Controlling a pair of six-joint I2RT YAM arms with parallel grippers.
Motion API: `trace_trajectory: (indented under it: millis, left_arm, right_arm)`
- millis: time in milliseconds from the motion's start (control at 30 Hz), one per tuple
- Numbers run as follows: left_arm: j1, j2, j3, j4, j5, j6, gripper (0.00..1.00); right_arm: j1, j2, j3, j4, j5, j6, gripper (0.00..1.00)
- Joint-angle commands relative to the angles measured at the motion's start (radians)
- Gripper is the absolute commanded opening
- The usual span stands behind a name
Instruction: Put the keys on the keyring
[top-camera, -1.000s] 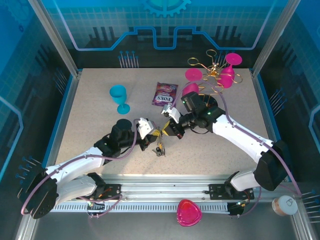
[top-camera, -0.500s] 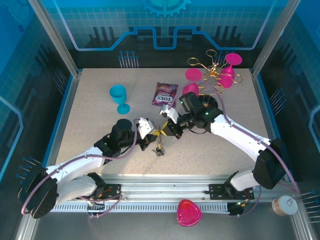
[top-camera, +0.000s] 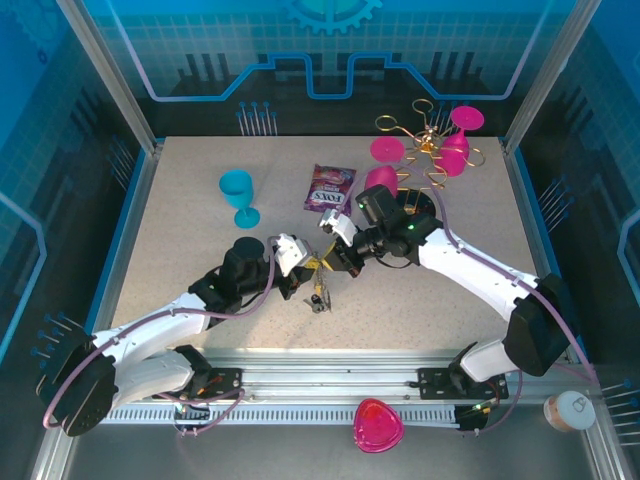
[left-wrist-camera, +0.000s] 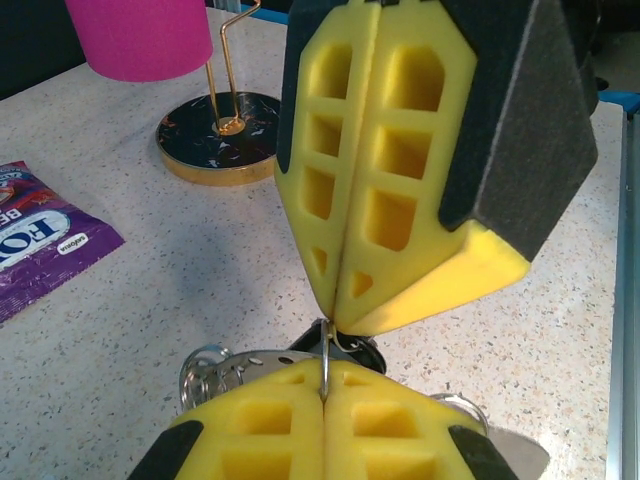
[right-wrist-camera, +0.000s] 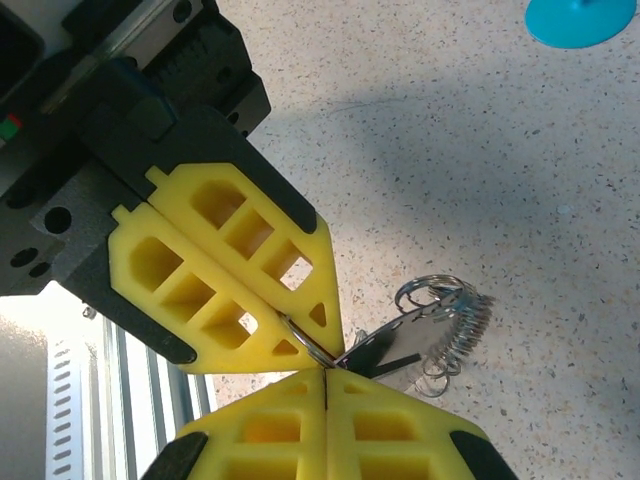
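Two grippers meet tip to tip over the middle of the table (top-camera: 180, 230) — the left gripper (top-camera: 314, 264) and the right gripper (top-camera: 331, 261), both clenched on the thin wire of the keyring (right-wrist-camera: 308, 343). The keys (top-camera: 319, 298) are bunched just below the tips.

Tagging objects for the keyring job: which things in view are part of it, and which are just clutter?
In the job:
- keyring, pinched by the left gripper and the right gripper
- keys, bunched beside it

Lying about:
- blue goblet
- snack packet
- pink goblets
- gold rack
- pink heart
- cup
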Motion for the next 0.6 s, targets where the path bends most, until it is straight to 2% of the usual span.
trace_trajectory:
  millis: [0,200,567]
  left_arm:
    - [-0.007,0.003,0.034,0.020,0.025,-0.015,0.00]
    - [-0.007,0.009,0.032,0.027,0.025,-0.016,0.00]
    - [-0.007,0.005,0.031,0.035,0.024,-0.017,0.00]
  right_arm:
    - [0.008,-0.016,-0.008,0.091,-0.028,0.026,0.00]
    - [-0.005,-0.034,-0.030,0.120,-0.086,0.038,0.00]
    - [-0.005,-0.011,-0.018,0.081,0.017,0.057,0.00]
